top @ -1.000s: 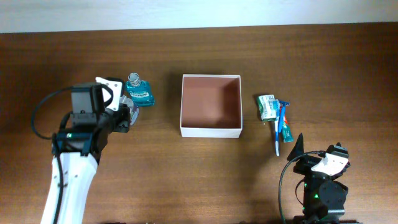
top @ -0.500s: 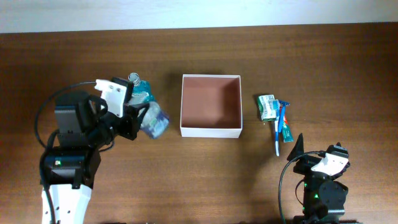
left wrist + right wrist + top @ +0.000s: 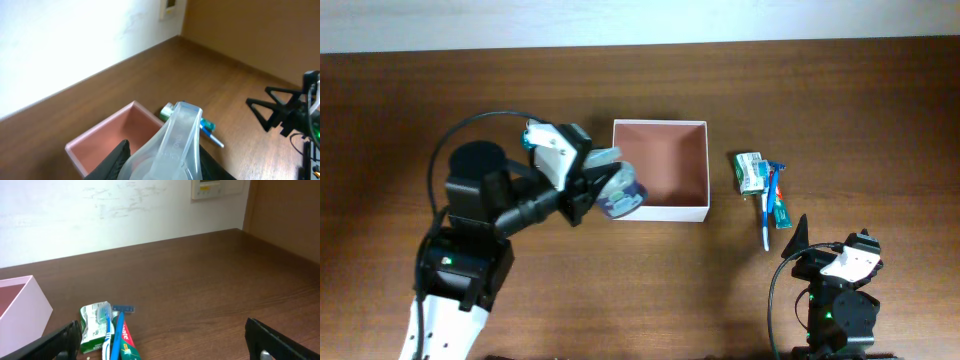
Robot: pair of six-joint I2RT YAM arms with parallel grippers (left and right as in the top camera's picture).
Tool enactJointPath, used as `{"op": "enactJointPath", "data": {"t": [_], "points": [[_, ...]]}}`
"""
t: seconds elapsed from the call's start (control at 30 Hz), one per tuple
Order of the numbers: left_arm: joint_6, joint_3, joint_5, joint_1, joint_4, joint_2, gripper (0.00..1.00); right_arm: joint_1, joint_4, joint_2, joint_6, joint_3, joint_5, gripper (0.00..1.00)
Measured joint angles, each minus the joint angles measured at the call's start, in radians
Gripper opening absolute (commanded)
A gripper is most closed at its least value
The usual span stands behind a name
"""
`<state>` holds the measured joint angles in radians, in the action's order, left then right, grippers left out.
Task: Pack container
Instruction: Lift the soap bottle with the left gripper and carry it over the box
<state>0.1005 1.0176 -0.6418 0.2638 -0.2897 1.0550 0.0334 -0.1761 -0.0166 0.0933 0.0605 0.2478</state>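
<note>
The container (image 3: 660, 211), a shallow white-walled box with a reddish-brown inside, sits mid-table; it also shows in the left wrist view (image 3: 75, 150) and at the left edge of the right wrist view (image 3: 22, 305). My left gripper (image 3: 610, 186) is shut on a clear plastic bottle (image 3: 621, 192), held tilted over the container's left wall. Close up, the clear bottle (image 3: 177, 145) fills the space between the black fingers (image 3: 118, 159). My right gripper (image 3: 832, 245) rests open at the front right, holding nothing.
A teal mouthwash bottle (image 3: 528, 139) peeks out behind the left arm. Right of the container lie a green-and-white carton (image 3: 750, 172), a toothbrush (image 3: 767, 215), a toothpaste tube (image 3: 781, 210) and a razor (image 3: 777, 168); they also lie ahead of the right gripper (image 3: 107, 332).
My left gripper has lifted the clear bottle from beside the mouthwash bottle and carried it right, to the container's left wall. The right arm has not moved.
</note>
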Motion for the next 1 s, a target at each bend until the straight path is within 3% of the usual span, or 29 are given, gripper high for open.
{"op": "enactJointPath", "data": {"t": [0.27, 0.4, 0.57, 1.0], "points": [[0.032, -0.002, 0.119, 0.131, 0.228, 0.132, 0.22, 0.0, 0.0, 0.0, 0.0, 0.0, 0.0, 0.99], [0.035, -0.002, 0.15, 0.131, 0.297, 0.212, 0.22, 0.0, 0.0, -0.001, 0.0, 0.0, 0.0, 0.99], [0.037, -0.002, 0.185, 0.131, 0.349, 0.287, 0.3, 0.0, 0.0, -0.001, 0.0, 0.0, 0.0, 0.98], [0.038, -0.003, 0.284, 0.132, 0.545, 0.461, 0.3, 0.0, 0.0, -0.001, 0.0, 0.0, -0.001, 0.99]]}}
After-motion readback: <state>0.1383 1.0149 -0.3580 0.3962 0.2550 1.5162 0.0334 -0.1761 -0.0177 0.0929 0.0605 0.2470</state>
